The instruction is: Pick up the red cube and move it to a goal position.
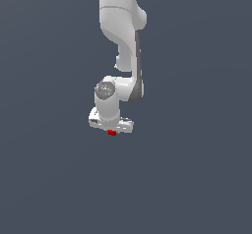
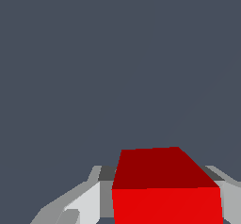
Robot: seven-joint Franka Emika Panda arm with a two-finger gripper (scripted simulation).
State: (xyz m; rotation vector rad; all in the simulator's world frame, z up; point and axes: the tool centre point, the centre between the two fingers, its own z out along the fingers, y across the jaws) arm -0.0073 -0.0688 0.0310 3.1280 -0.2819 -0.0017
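Wrist view: red cube (image 2: 167, 190) sits between the fingers (image 2: 87, 202) of the gripper (image 1: 112, 130), apparently clamped. Exterior view: cube (image 1: 112, 132) just below gripper body. Likely carry step; next, transport to goal, which isn't visible, without loosening.

A bare simulated scene: flat, featureless grey-blue backdrop (image 1: 49, 179) with untextured rendered shapes.

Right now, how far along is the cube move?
Done, apparently: the reach, with the pincer down on the red cube. In hand: the grasp. In the wrist view the cube sits between the grey fingers, but I cannot tell whether they are clamped or whether it is lifted. Left: the carry to the goal; no goal marker is visible in either view.
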